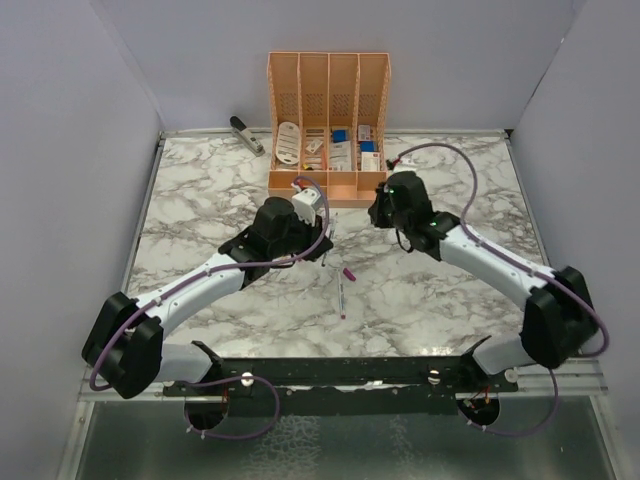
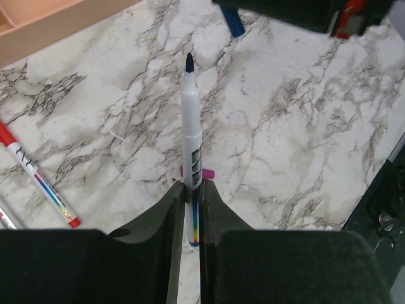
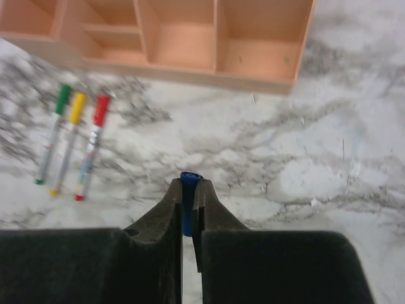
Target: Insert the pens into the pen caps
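Observation:
My left gripper [image 2: 192, 185] is shut on a white-grey pen [image 2: 191, 126] whose dark blue tip points away from the fingers, above the marble. My right gripper [image 3: 188, 183] is shut on the blue pen cap [image 3: 190, 178], and the cap's end pokes out past the fingertips. In the top view the two grippers [image 1: 322, 235] [image 1: 385, 215] face each other near the table's middle, a short way apart. Three pens wearing green [image 3: 62, 99], yellow [image 3: 77, 107] and red [image 3: 100, 109] caps lie side by side. A purple cap [image 1: 349, 272] and a bare pen [image 1: 341, 297] lie on the table.
A peach organiser [image 1: 328, 130] with white and blue items stands at the back, close behind both grippers. A grey stapler [image 1: 246, 134] lies to its left. Grey walls close in the marble table [image 1: 200, 200] on three sides.

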### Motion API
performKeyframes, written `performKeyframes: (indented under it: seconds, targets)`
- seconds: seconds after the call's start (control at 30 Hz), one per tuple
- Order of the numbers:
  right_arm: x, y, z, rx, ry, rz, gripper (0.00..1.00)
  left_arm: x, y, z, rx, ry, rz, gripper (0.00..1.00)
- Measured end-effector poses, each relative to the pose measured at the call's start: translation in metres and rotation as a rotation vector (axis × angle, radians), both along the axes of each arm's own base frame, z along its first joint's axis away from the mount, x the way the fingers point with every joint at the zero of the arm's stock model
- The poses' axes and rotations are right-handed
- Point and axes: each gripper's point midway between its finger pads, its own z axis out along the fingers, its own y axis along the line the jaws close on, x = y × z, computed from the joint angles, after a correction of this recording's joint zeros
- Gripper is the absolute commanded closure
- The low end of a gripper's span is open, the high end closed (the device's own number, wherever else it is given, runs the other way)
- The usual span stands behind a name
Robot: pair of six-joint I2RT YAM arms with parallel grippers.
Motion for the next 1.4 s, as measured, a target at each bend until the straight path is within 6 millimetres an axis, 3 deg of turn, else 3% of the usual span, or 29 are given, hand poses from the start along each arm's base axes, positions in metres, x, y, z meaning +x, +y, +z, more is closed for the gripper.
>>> performKeyframes:
  seconds: [0.2, 0.33, 0.73, 1.03, 1.4]
  targets:
    - [-0.003, -0.004, 0.114, 0.238, -0.38, 0.012, 0.99, -0.003, -0.015, 0.017, -0.079, -0.033, -0.07, 1.0]
    - [-0.007, -0.002, 0.151, 0.333, -0.5, 0.033, 0.99, -0.005, -0.024, 0.032, -0.14, -0.051, -0.108, 1.0]
    - [-0.031, 0.011, 0.198, 0.528, -0.654, 0.146, 0.99, -0.009, -0.064, 0.091, -0.304, -0.11, -0.252, 1.0]
    - [-0.049, 0.012, 0.235, 0.625, -0.767, 0.21, 0.99, -0.018, -0.072, 0.089, -0.326, -0.073, -0.294, 1.0]
    - [-0.054, 0.017, 0.236, 0.626, -0.771, 0.253, 0.99, -0.019, -0.075, 0.092, -0.345, -0.068, -0.296, 1.0]
